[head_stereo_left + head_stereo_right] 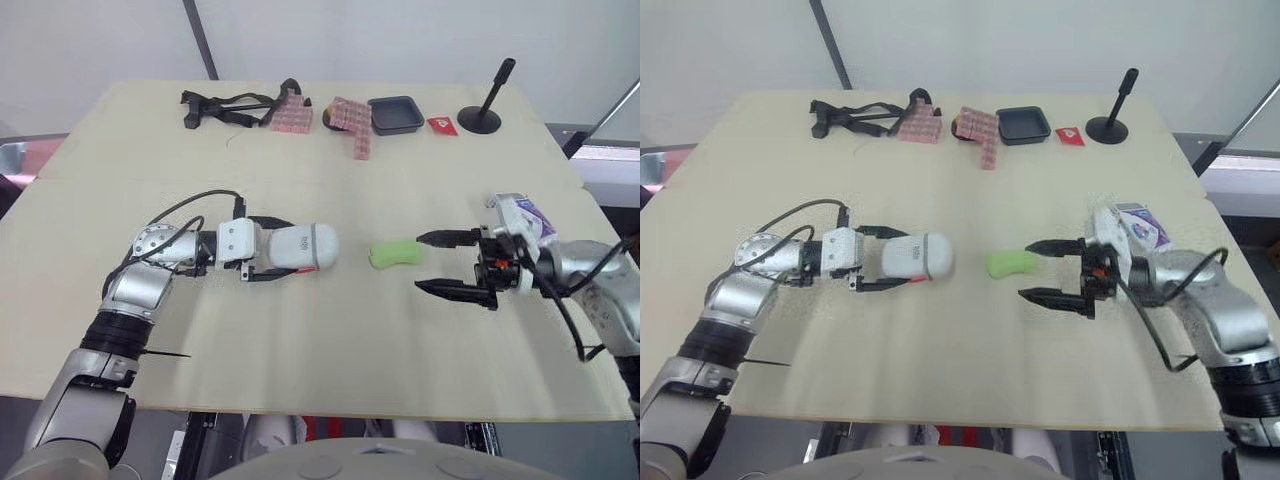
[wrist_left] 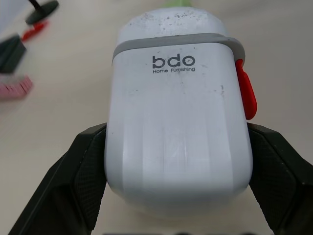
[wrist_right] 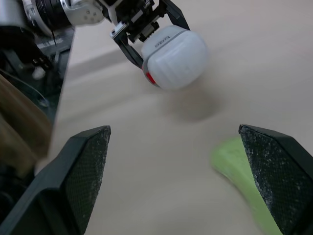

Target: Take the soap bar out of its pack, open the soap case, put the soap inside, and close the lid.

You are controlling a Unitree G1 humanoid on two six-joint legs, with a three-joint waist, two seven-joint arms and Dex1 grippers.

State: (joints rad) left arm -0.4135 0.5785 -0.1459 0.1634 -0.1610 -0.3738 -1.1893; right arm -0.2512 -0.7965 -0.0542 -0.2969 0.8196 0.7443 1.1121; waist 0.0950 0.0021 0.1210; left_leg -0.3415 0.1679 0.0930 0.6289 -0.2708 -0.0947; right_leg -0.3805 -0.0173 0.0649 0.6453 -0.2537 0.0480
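Counting the task's things on the pale table (image 1: 320,350) gives one white soap case (image 1: 305,247), one green soap bar (image 1: 397,252) and one white-and-purple soap pack (image 1: 525,215). The left gripper (image 1: 275,248) pinches the case from both sides, its two black fingers (image 2: 83,171) pressed against the long walls with the case lying on its side just above or on the tabletop (which of the two cannot be told). In the left wrist view the case reads "bdo" (image 2: 173,62) in dark letters with "Home Furnishing" in smaller type beneath; a single grey band (image 2: 176,41) runs round it where the two halves meet, and one red latch (image 2: 246,90) sits at its side. The soap bar lies bare on the table between the two grippers, just beside the rounded end of the case and apart from it. The right gripper (image 1: 420,262) is spread wide, holding nothing, its fingertips just short of the bar. The pack sits beside the right wrist; its print is too small to read. Along the far edge stand one bundle of black straps (image 1: 225,105), two pink checked pieces (image 1: 292,112) (image 1: 352,122), one black tray (image 1: 395,114), one small red tag (image 1: 442,125) and one black stand with a tilted post (image 1: 482,118).
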